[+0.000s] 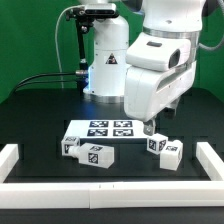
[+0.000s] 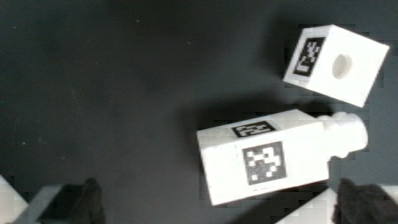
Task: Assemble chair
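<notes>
The claw (image 2: 217,205), fingers apart, hangs above a tagged chair block (image 2: 270,155) near a 2nd block (image 2: 329,62).

There are four tagged white chair pieces (image 1: 96,153), one marker board (image 1: 100,128) and two robot arms (image 1: 150,80).

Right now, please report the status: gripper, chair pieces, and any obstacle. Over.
Gripper open, empty, hovering. One chair piece lies loose below it, second piece beside, apart. Nothing seen in the way.
</notes>
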